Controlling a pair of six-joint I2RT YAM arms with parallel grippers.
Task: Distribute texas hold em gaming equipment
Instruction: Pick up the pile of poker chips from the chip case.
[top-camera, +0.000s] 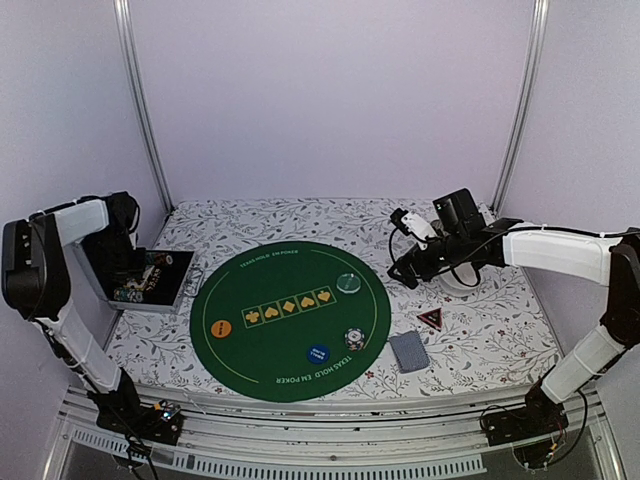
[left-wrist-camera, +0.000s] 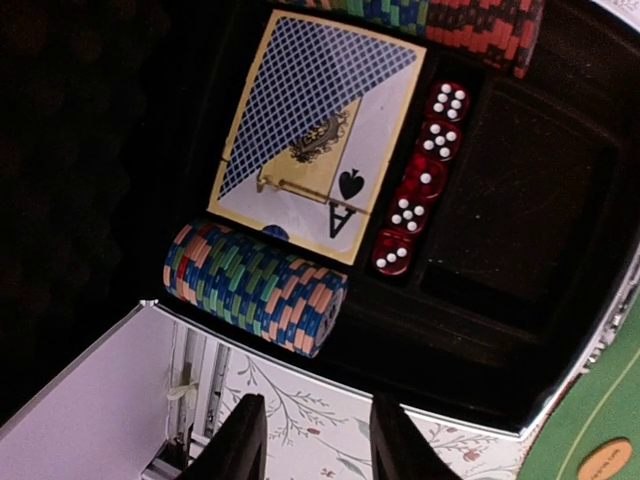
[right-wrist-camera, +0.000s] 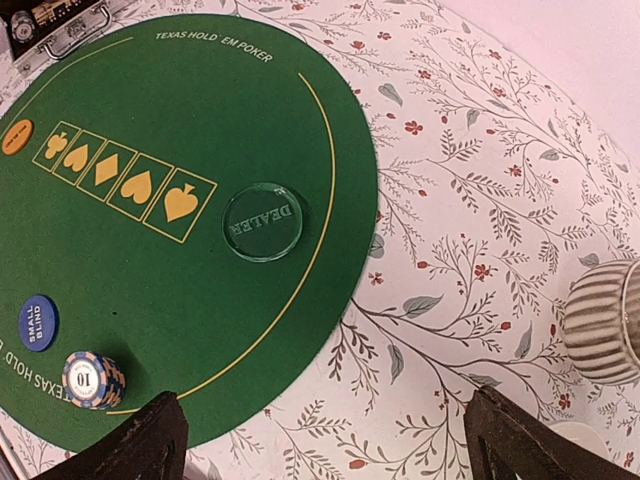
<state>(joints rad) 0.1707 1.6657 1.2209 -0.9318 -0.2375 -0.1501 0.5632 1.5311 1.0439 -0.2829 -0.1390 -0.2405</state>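
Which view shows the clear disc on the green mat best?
The right wrist view: the clear disc lies large and unobstructed on the green mat, its DEALER lettering readable. The top external view shows it only as a small pale circle. The left wrist view does not show it.
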